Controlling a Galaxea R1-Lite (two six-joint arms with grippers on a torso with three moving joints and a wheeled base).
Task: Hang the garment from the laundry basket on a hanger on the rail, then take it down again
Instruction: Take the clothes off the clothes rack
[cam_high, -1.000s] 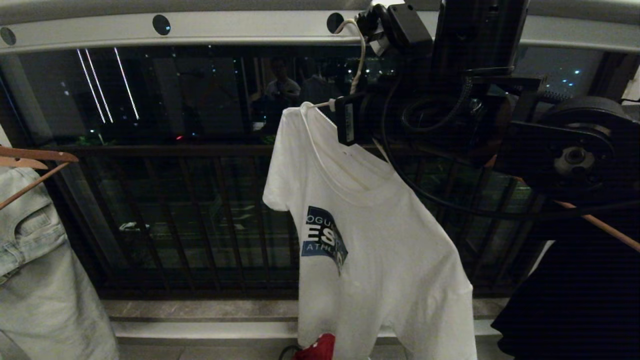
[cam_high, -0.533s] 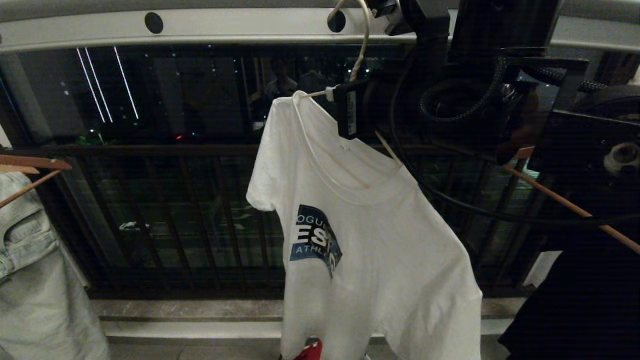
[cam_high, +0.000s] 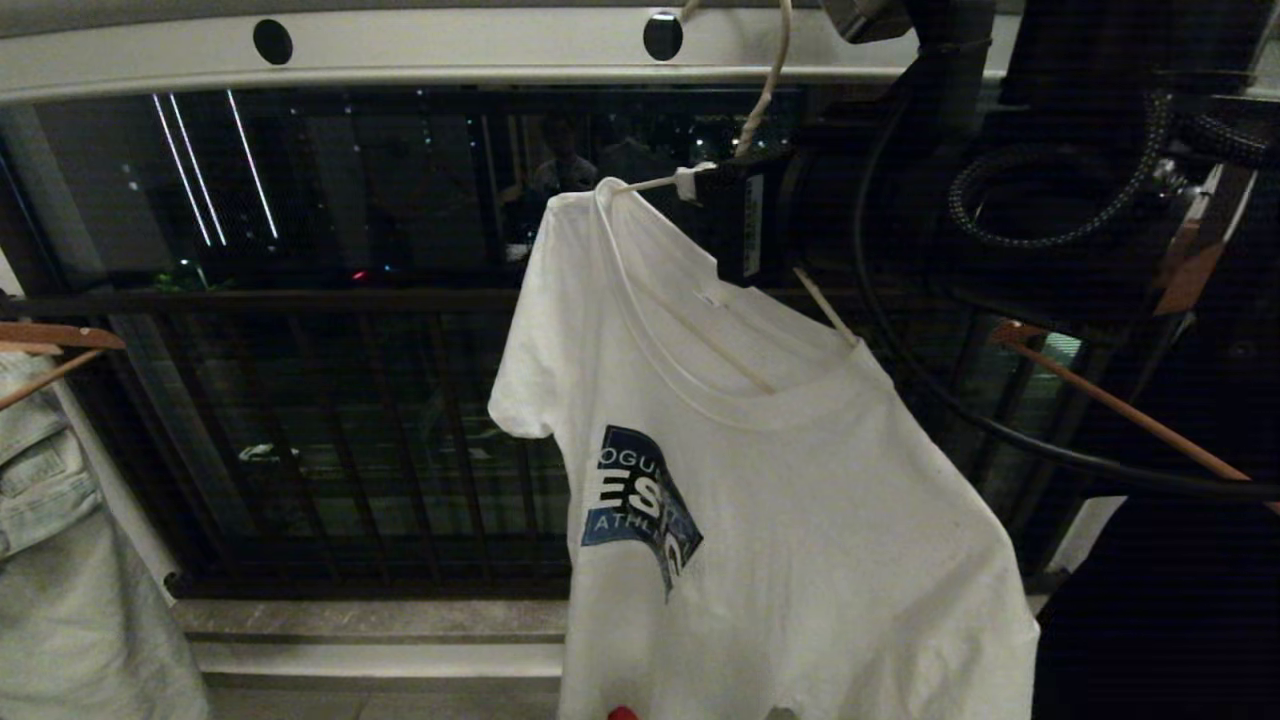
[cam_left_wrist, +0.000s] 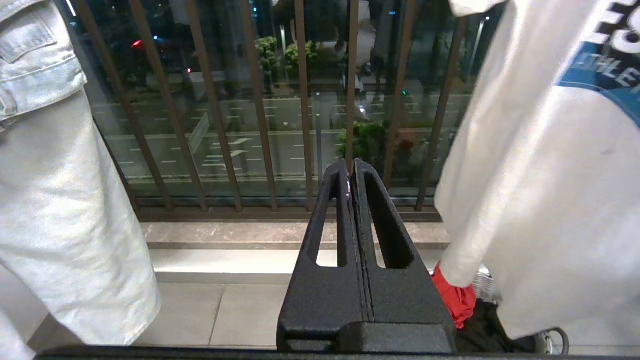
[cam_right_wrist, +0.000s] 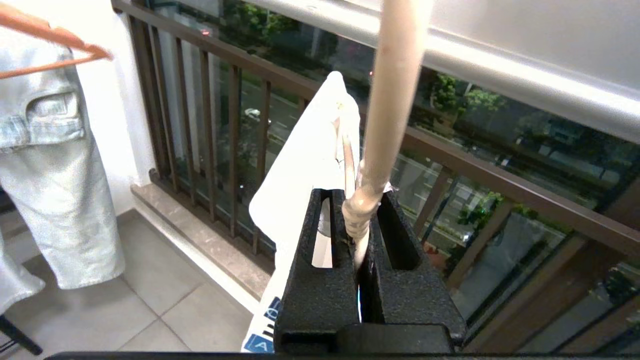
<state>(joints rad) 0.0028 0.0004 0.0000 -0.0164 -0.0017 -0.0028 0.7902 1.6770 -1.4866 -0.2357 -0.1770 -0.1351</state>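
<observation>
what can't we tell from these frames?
- Hanger hook tip: head view, cut off by the top edge, so on or off the rail is unclear.
- Laundry basket: partly hidden behind the T-shirt.
- Right tool: shut on the hanger neck in the wrist view; in the head view it shows at the neck too.
- T-shirt hem: cut off by the bottom edge.
- Logo lettering: partly folded out of sight.

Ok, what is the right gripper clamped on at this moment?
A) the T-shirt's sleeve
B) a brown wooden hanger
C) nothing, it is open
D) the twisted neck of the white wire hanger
D: in the right wrist view the right gripper is shut on the twisted neck of the hanger, with the T-shirt draped on it below the rail.
</observation>
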